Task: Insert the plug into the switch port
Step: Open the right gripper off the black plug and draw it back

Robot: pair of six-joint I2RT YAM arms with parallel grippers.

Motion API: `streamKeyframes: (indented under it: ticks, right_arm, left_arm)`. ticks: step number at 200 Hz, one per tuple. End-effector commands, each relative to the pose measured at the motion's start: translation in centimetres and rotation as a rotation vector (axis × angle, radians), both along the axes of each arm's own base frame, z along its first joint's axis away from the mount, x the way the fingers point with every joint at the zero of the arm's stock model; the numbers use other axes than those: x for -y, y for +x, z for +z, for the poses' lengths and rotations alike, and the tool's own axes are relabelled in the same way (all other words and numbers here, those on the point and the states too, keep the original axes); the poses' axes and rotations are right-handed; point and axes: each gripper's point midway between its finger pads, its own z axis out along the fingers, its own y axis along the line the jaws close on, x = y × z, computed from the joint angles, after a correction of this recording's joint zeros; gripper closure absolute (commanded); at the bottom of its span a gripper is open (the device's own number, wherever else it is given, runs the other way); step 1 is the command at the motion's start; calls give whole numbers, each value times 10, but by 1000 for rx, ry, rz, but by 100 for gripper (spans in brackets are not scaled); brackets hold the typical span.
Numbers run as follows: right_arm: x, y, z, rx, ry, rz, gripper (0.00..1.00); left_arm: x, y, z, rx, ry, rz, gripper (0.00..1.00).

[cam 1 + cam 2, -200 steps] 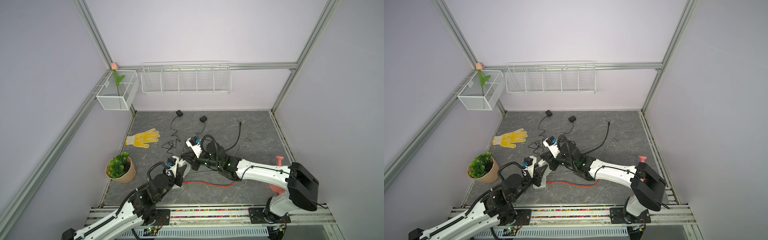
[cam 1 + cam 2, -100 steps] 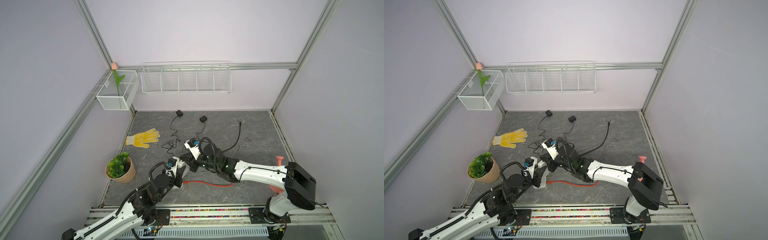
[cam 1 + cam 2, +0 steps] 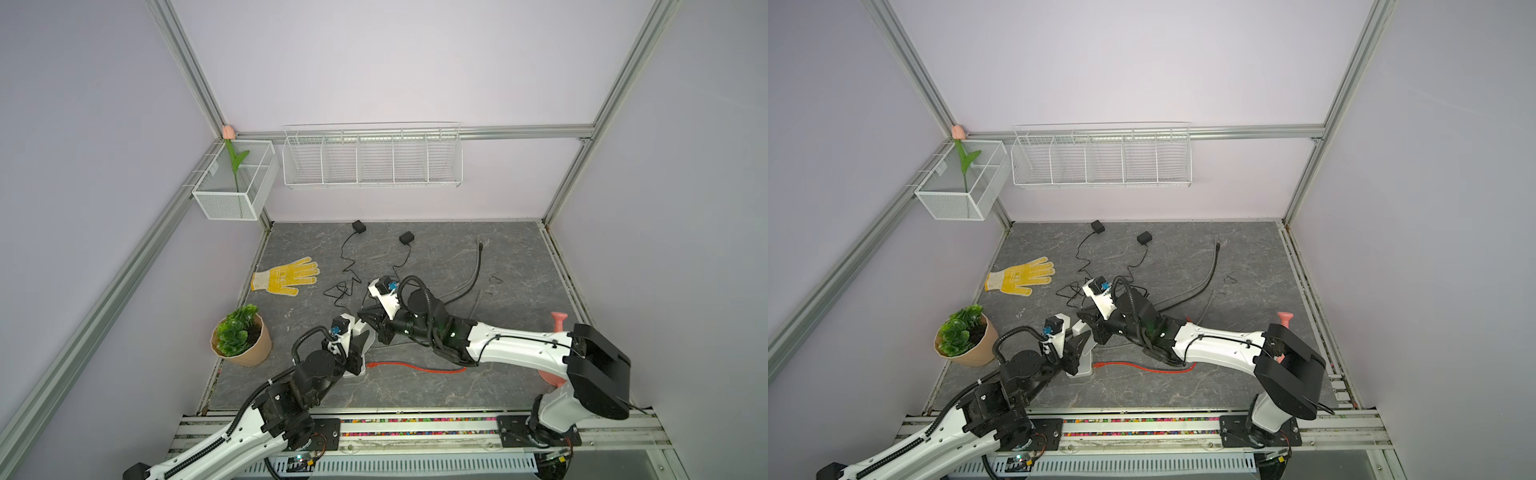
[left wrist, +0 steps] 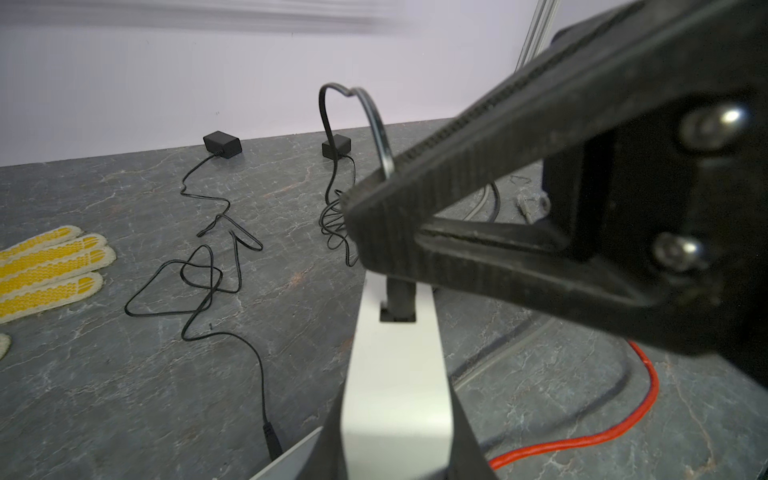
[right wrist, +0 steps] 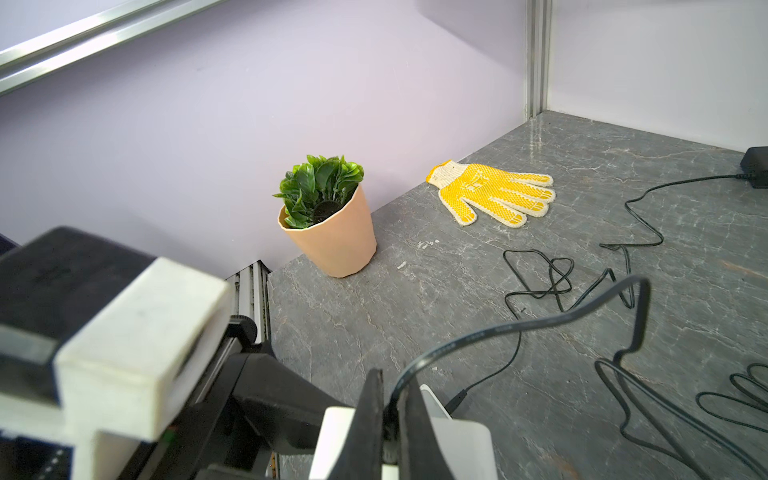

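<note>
The white switch (image 4: 395,374) is held on edge above the grey floor, with my left gripper (image 4: 395,451) shut on its two flat sides. In both top views the switch (image 3: 360,330) (image 3: 1080,332) shows between the two arms. A dark port (image 4: 397,319) opens in the switch's top edge. The black plug (image 4: 401,296) stands upright with its lower end in that port. My right gripper (image 5: 390,419) is shut on the plug from above, and its ribbed fingers (image 4: 457,195) hide the plug's top. The plug's black cable (image 5: 519,328) arcs away over the floor.
A red cable (image 3: 415,368) lies on the floor just right of the switch. Thin black cords (image 3: 347,286) and two adapters (image 3: 358,226) lie behind. A yellow glove (image 3: 286,276) and a potted plant (image 3: 241,336) are at the left. A thick black cable (image 3: 478,266) is at the right.
My right gripper has shifted slightly left over the switch with the plug. The left arm and the switch have also shifted slightly left.
</note>
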Motion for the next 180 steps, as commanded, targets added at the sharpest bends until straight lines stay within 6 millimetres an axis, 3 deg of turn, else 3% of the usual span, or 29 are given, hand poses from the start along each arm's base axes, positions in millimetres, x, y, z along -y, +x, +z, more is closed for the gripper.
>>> streamKeyframes:
  ticks: [1,180]
  right_arm:
    - [23,-36,-113,-193,-318,63,93]
    - [18,-53,-147,-245,-362,85,93]
  left_arm:
    - [-11,0,116,263,-344,41,100]
    - [-25,-2,135,324,-381,77,100]
